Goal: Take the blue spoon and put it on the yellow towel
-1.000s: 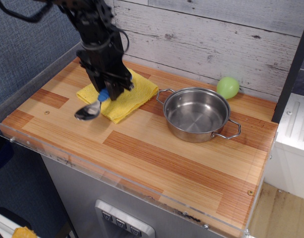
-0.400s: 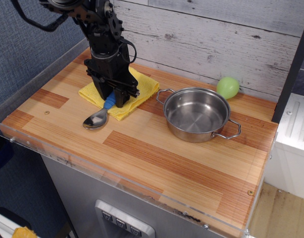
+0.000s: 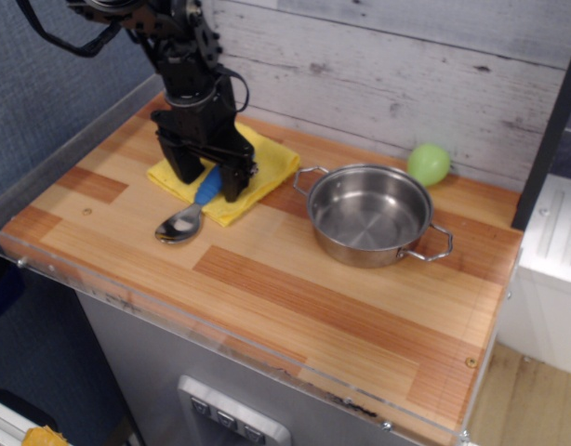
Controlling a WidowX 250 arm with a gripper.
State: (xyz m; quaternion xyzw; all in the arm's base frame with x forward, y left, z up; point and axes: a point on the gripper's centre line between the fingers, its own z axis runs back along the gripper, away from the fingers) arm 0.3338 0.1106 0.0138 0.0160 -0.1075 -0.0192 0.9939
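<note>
Straddling blue spoon (image 3: 194,203) — gripper (image 3: 208,180) spread, empty | bowl overhangs yellow towel (image 3: 267,163) edge (on wood)

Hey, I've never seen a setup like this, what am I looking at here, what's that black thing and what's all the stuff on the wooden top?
There is one picture of this moment, taken from above and in front of a wooden counter. The black thing is a robot arm reaching down from the upper left. At its end is a gripper, the part that grasps, with two fingers now spread apart.

Below it lies a folded yellow towel. Between the fingers lies a blue spoon: its blue handle rests on the towel, while its silver bowl sticks out past the towel's edge onto the wood. The fingers are open, so nothing is held; the spoon lies on its own.

To the right stands an empty steel pot with two handles, and behind it, by the wall, a small green ball-like object.
</note>
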